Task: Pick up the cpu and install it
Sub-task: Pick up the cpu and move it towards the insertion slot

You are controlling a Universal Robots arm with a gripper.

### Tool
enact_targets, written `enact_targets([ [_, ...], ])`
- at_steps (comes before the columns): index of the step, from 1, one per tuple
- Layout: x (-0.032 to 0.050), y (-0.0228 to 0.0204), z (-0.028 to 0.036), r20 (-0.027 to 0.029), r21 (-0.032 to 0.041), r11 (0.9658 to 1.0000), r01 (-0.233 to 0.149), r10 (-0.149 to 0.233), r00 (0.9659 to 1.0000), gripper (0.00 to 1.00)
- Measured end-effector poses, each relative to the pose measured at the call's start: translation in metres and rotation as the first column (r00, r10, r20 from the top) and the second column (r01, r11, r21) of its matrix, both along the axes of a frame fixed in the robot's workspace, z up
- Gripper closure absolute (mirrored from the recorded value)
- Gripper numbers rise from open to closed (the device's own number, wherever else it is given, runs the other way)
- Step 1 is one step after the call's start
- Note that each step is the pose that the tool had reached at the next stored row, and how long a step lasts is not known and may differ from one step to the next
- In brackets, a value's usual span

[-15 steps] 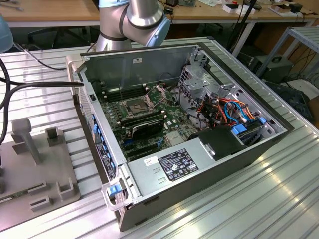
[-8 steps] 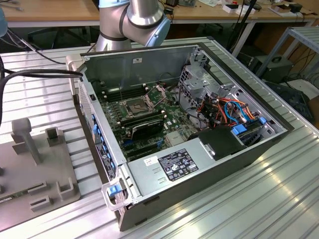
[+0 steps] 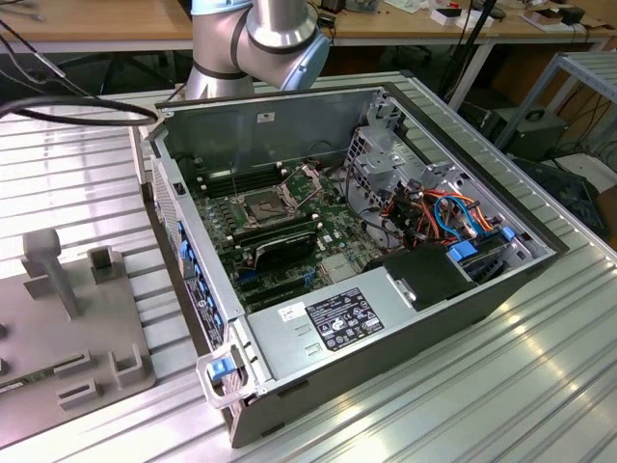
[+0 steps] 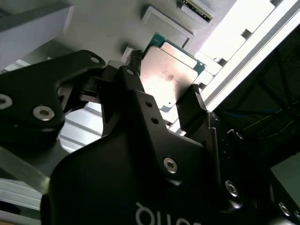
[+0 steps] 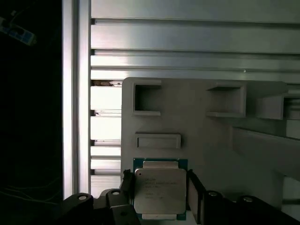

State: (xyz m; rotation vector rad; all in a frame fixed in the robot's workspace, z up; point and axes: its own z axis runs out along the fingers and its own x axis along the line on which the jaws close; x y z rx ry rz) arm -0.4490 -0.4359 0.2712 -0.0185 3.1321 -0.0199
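Here, in the first wrist view, the black gripper (image 5: 159, 182) clasps the cpu (image 5: 158, 191) by two opposite edges, its silver top facing the camera, a pale grey fixture plate (image 5: 206, 140) behind it; in the exterior view, the open computer case (image 3: 275, 121) sits mid-frame.

Arm (image 3: 253, 39): thick rounded joint housings in brushed silver-grey metal, with a pale blue cap edge at the upper frame of the exterior view.
Gripper (image 4: 164, 77): matte black throughout in both wrist views.
Housing (image 4: 140, 187): bulky and smooth, with rounded shoulders and white lettering partly cut off.
Linkage bars (image 4: 42, 98): flat black plates with rounded ends.
Fingers (image 4: 197, 105): narrow black blocks with squared tips.
Screws (image 4: 170, 164): round socket-head screws with a dull silver glint, set into the bars and housing.
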Motion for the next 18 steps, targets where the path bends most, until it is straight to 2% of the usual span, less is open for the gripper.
enact_targets([
  [4,0.0001,0.0000,0.0112,0.0001,-0.0005,1.0000,0.000,0.000,1.0000,0.45],
  [6,0.0000,0.0000,0.0150,0.0000,-0.0006,1.0000,0.000,0.000,1.0000,0.45],
  [18,0.0000,0.0000,0.0165,0.0000,-0.0012,1.0000,0.000,0.000,1.0000,0.45],
])
